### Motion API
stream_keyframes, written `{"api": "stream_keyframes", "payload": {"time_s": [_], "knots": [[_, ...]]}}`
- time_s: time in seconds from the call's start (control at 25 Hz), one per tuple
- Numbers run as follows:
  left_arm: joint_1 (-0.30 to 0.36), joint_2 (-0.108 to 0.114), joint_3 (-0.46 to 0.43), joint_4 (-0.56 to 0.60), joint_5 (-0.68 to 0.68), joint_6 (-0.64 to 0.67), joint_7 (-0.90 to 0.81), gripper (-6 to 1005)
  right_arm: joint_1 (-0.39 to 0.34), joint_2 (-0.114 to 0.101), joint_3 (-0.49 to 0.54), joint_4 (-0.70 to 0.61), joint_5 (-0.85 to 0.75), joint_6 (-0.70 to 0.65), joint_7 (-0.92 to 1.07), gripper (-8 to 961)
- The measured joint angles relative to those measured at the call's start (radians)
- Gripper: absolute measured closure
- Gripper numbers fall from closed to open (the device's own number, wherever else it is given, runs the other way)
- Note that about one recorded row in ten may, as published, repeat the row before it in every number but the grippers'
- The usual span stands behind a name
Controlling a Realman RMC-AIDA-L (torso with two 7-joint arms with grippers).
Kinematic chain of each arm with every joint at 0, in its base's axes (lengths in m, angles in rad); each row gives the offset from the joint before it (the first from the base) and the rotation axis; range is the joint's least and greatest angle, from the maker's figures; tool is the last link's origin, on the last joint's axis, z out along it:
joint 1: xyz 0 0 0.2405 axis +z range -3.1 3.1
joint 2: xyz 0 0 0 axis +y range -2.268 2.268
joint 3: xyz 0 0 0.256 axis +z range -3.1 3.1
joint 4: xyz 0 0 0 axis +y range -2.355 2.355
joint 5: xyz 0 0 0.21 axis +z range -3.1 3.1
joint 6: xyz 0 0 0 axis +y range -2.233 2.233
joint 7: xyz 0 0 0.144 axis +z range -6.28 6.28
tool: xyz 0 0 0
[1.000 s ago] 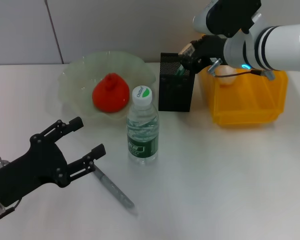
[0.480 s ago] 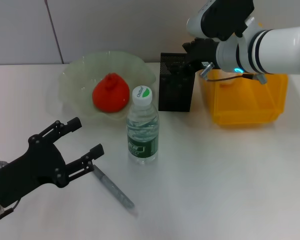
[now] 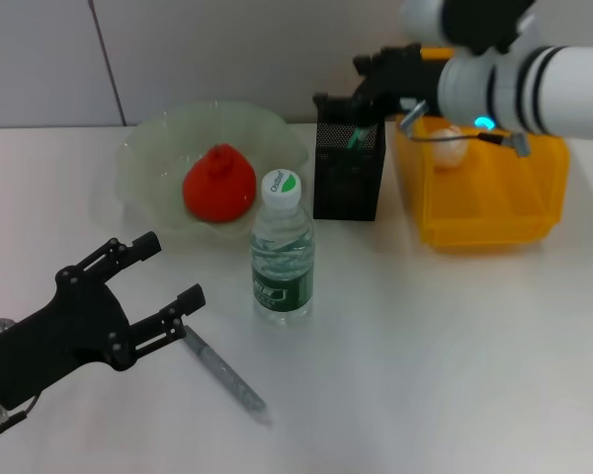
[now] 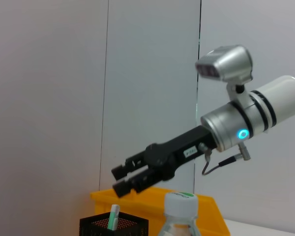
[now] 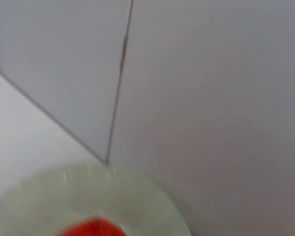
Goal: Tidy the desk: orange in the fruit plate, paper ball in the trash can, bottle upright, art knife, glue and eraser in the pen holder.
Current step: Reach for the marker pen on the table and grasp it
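Right claw [image 3: 361,87] released above the pen holder [image 3: 348,178]
Lifting straight up would avoid tipping it; left claw [image 3: 168,272] sat released near the art knife [image 3: 225,371].

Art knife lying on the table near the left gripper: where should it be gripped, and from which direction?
Probably mid-handle, from above. The art knife lies flat on the table, long and thin, slanting away from the open left gripper. Fingers should close across its narrow width. The bottle stands apart from it, so a descent looks unobstructed.

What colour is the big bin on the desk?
Bright yellow; the trash can shows best in the head view.
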Motion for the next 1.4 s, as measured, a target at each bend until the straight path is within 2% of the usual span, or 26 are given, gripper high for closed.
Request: {"api": "stream_keyframes", "payload": {"time_s": [0.12,0.16,0.2,0.24,0.36,0.44,0.48,0.6,0.64,0.84,0.88,1.04,1.4], "knots": [[0.0,0.0,0.0,-0.001,0.0,0.0,0.0,174,-0.032,0.001,0.078,0.015,0.172,-0.057,-0.155,251],[0.0,0.0,0.0,-0.001,0.0,0.0,0.0,174,-0.052,0.002,0.138,0.017,0.275,-0.108,-0.259,244],[0.0,0.0,0.0,-0.001,0.0,0.0,0.0,174,-0.052,0.002,0.138,0.017,0.275,-0.108,-0.259,244],[0.0,0.0,0.0,-0.001,0.0,0.0,0.0,174,-0.078,0.003,0.197,0.016,0.381,-0.161,-0.365,244],[-0.001,0.0,0.0,-0.001,0.0,0.0,0.0,174,-0.102,0.002,0.249,0.007,0.474,-0.225,-0.458,244],[-0.001,0.0,0.0,-0.001,0.0,-0.002,-0.001,174,-0.13,0.001,0.343,-0.025,0.587,-0.36,-0.588,244],[-0.002,0.0,0.0,-0.001,0.0,-0.006,-0.003,174,-0.13,0.001,0.343,-0.025,0.587,-0.36,-0.588,244],[-0.004,0.0,0.0,-0.001,0.0,-0.015,-0.01,174,-0.154,0.001,0.45,-0.074,0.67,-0.515,-0.712,244],[-0.004,0.0,0.0,-0.001,0.0,-0.021,-0.011,174,-0.166,0.001,0.516,-0.11,0.697,-0.614,-0.78,244],[-0.004,0.0,0.0,-0.001,-0.003,-0.037,-0.017,174,-0.183,-0.013,0.666,-0.228,0.711,-0.834,-0.891,244],[-0.004,0.0,0.0,-0.001,-0.004,-0.042,-0.02,174,-0.183,-0.013,0.666,-0.228,0.711,-0.834,-0.891,245],[-0.005,0.0,0.0,-0.001,-0.006,-0.059,-0.028,174,-0.204,-0.038,0.694,-0.312,0.691,-0.975,-0.951,245],[-0.006,-0.003,-0.025,-0.002,-0.008,-0.082,-0.056,174,-0.237,-0.035,0.689,-0.371,0.533,-1.07,-1.026,245]]}}
